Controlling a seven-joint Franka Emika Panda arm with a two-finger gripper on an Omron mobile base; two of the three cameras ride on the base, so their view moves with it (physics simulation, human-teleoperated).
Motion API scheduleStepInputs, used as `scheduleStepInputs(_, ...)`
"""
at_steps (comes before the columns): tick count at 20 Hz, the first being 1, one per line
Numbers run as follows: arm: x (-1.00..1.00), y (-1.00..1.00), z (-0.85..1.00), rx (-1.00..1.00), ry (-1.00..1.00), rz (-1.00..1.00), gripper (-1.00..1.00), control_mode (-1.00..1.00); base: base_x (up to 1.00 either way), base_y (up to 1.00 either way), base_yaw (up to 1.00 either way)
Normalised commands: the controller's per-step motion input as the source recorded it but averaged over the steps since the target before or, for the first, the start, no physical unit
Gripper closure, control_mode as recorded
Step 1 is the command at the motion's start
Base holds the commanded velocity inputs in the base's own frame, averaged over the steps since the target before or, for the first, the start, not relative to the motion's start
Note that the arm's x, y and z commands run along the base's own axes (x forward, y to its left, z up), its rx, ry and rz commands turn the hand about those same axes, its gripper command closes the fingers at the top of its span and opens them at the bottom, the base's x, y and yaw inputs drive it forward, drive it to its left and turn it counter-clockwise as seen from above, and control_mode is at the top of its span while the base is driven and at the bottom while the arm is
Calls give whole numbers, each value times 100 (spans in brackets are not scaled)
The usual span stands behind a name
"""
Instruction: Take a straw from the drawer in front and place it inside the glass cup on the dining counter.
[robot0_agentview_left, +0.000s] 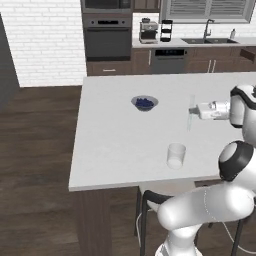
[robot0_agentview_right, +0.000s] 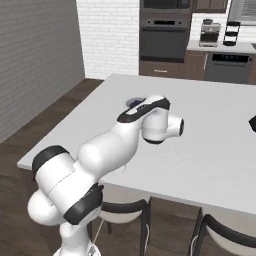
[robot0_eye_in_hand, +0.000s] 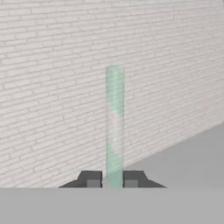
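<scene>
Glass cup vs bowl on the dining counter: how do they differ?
The glass cup is clear and looks empty; the bowl is grey and holds blue berries. The cup has straight sides, the bowl is low and wide. The cup stands near the counter's front edge, the bowl farther back and to the left. Both sit upright on the white dining counter, apart from each other.

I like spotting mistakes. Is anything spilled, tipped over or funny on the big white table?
Nothing stands out. The glass cup stands upright, the berry bowl looks tidy, and the gripper pinches the straw.
</scene>
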Motion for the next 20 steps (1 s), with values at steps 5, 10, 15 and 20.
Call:
scheduleStepInputs(5, -17, 19, -19, -1, -19, 5, 100, -100, 0, 0, 0)
scheduleStepInputs(10, -5, 58, -28, 0, -9, 1, 100, -100, 0, 0, 0)
scheduleStepInputs(15, 0, 41, -24, 0, -3, 0, 100, -100, 0, 0, 0)
scheduleStepInputs(20, 0, 9, -15, 0, 0, 0, 100, -100, 0, 0, 0)
